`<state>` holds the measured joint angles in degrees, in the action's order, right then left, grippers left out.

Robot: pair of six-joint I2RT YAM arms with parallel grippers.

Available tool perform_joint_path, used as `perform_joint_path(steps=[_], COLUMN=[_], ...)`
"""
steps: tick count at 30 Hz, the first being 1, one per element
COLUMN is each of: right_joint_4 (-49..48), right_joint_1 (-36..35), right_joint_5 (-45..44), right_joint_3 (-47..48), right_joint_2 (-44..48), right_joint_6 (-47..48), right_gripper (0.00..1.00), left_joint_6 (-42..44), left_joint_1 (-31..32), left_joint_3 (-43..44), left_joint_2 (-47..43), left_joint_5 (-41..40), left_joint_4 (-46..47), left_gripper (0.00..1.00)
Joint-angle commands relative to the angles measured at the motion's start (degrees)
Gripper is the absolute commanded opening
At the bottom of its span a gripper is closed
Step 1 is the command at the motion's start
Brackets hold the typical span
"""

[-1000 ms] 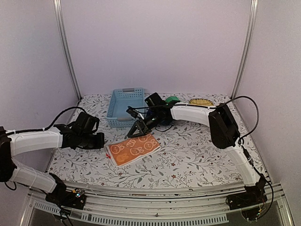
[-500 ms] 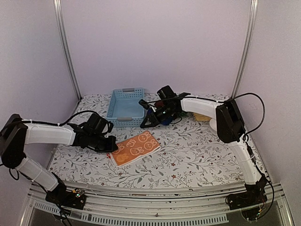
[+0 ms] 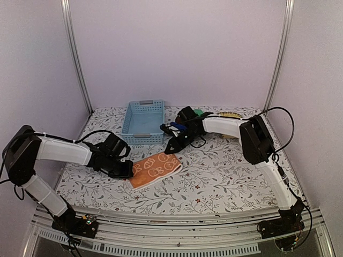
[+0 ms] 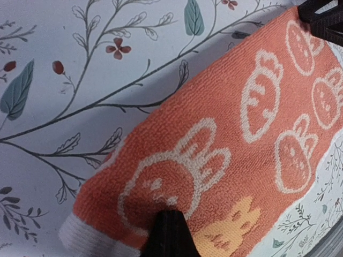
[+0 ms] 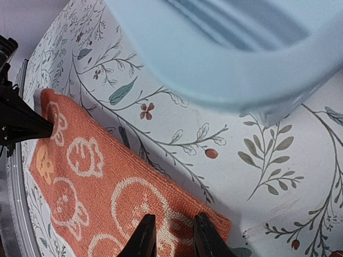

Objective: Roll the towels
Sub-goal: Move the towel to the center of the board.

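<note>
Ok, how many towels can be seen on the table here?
4: an orange towel flat near the front, and green, blue and reddish-brown rolled towels partly showing behind the right arm; others may be hidden there.

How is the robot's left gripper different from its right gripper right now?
The left gripper is shut, while the right gripper has its fingers a little apart. The left gripper sits at the left end of the orange cloth towel with white bunnies; the right gripper is at its far right corner, near the light blue plastic basket. Both are black and at the same towel.
</note>
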<state>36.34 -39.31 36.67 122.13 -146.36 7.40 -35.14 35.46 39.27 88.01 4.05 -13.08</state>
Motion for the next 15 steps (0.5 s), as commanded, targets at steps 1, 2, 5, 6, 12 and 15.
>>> perform_joint_path(steps=[1,2,5,6,12,15], right_joint_4=[2.45,3.86,5.78,5.62,5.06,6.75], right_joint_1=[0.29,0.29,0.24,0.16,-0.15,-0.24], right_joint_5=[-7.72,-8.47,-7.34,-6.96,-2.77,4.85], right_joint_3=[-0.34,-0.62,-6.04,-9.72,-29.83,-34.76], right_joint_2=[0.03,0.29,3.94,6.01,20.53,27.05], right_joint_6=[0.97,1.27,1.48,1.63,3.7,6.57], right_gripper=[0.26,0.25,0.23,0.22,0.23,0.26], left_joint_6=[2.07,2.7,4.87,5.71,9.7,11.15], left_joint_1=[-0.22,-0.28,-0.6,-0.77,-2.18,-1.12], left_joint_3=[1.52,1.83,4.55,5.73,14.66,18.36], left_joint_2=[2.87,3.28,3.6,3.46,4.71,5.02], left_joint_5=[-0.62,-1.02,-3.43,-4.04,-6.49,-6.45], left_joint_4=[-3.84,-4.25,-6.93,-7.57,-12.04,-11.47], left_gripper=[0.0,0.0,0.0,0.0,0.0,0.0])
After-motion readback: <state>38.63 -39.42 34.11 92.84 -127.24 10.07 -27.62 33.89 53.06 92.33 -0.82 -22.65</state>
